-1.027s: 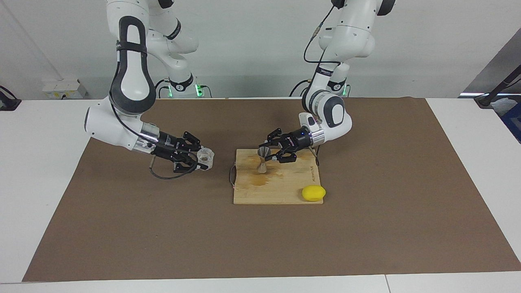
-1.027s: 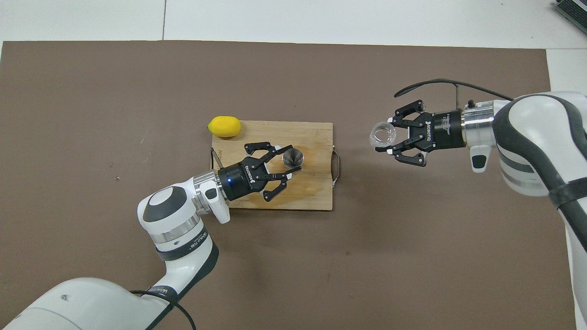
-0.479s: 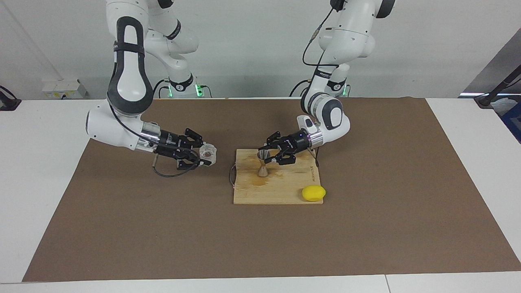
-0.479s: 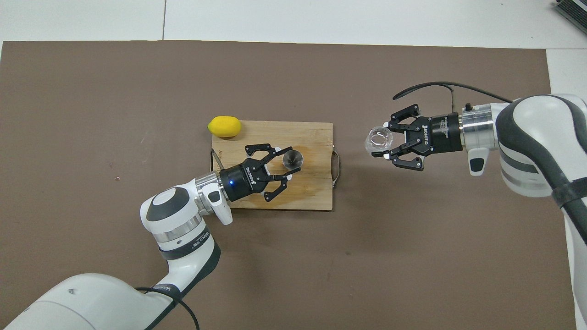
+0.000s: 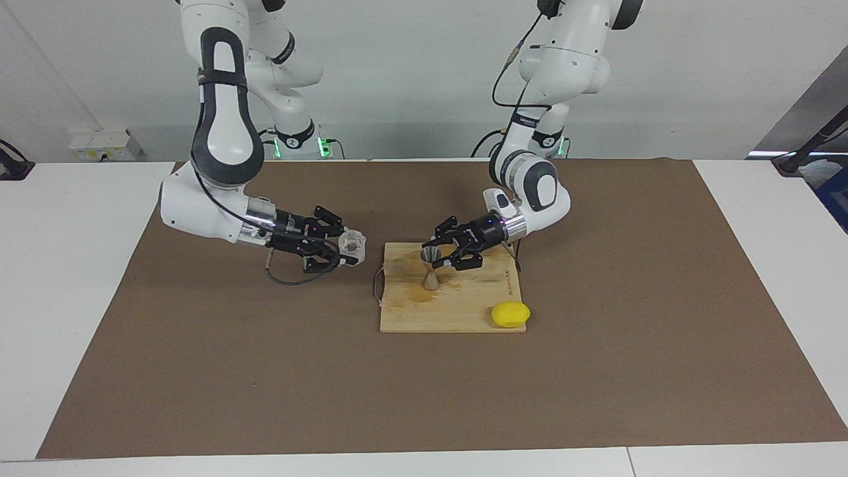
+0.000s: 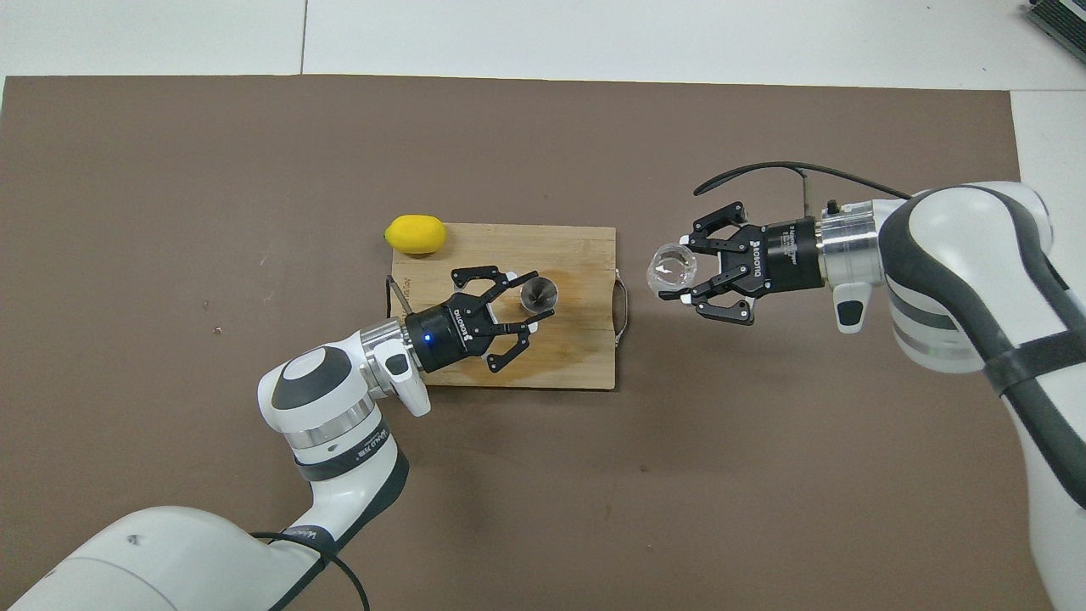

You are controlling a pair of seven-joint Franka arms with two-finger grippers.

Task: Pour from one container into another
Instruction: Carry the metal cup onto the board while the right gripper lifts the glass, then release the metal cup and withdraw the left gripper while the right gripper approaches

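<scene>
Overhead view shows the one relation that matters: the glass [image 6: 672,270], held in the right gripper [image 6: 684,272], sits just off the handle end of the board [image 6: 585,356], toward the right arm's end of the tabletop [image 6: 170,170], while the jigger [image 6: 540,294] stands upright on the board with its open mouth up. The right fingers [image 6: 685,297] are closed on the glass from its side, and the glass looks tipped a little toward the jigger, though its clear wall makes the tilt hard to judge. The left gripper [image 6: 533,301] has its fingers [image 6: 535,315] closed around the jigger, steadying it where it stands; in the facing view the jigger [image 5: 430,267] rests on the board [image 5: 457,311], gripped at its upper cone. The glass [image 5: 352,246] in that view hangs above the mat, near the board's handle. I judge the pour needs the glass carried sideways over the board until its lip is over the jigger's mouth, then rolled toward it. A lemon [image 6: 415,234] lies at the board's corner, well clear of that path
</scene>
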